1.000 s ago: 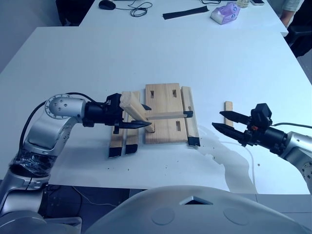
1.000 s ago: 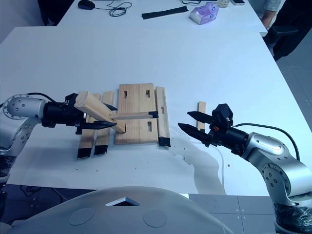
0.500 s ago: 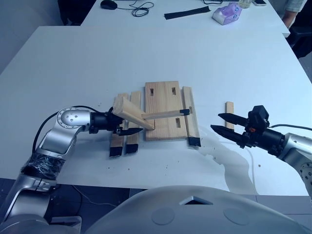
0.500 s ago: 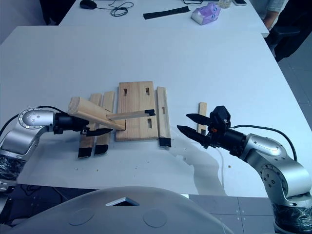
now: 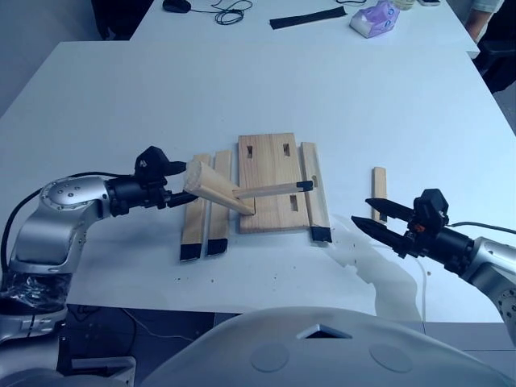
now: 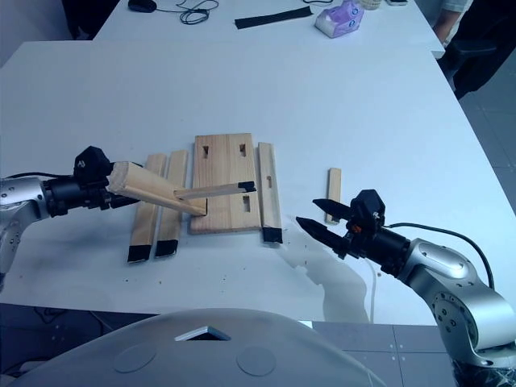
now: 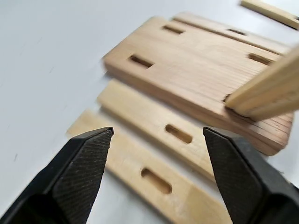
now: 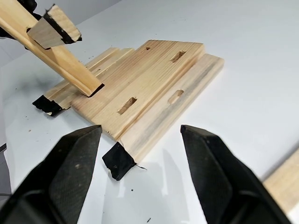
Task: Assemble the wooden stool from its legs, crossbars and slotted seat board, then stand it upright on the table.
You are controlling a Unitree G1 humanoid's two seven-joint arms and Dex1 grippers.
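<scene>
Slotted seat board flat at table centre; stiff, light wood, no give. Tilted leg propped in its 8 o'clock slot, crossbar jutting toward 3. The joint is probably loose, so grip mid-length across the flat faces. Two flat legs at 9, third leg at 3, spare crossbar beyond. My left gripper spread wide, empty, by the leg's top; right gripper spread, empty, at 4.

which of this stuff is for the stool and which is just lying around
For the stool: seat board, tilted leg with its crossbar, flat legs, leg right of the board, loose crossbar.

Lying about: mouse, cable, black strip, purple pack.
</scene>
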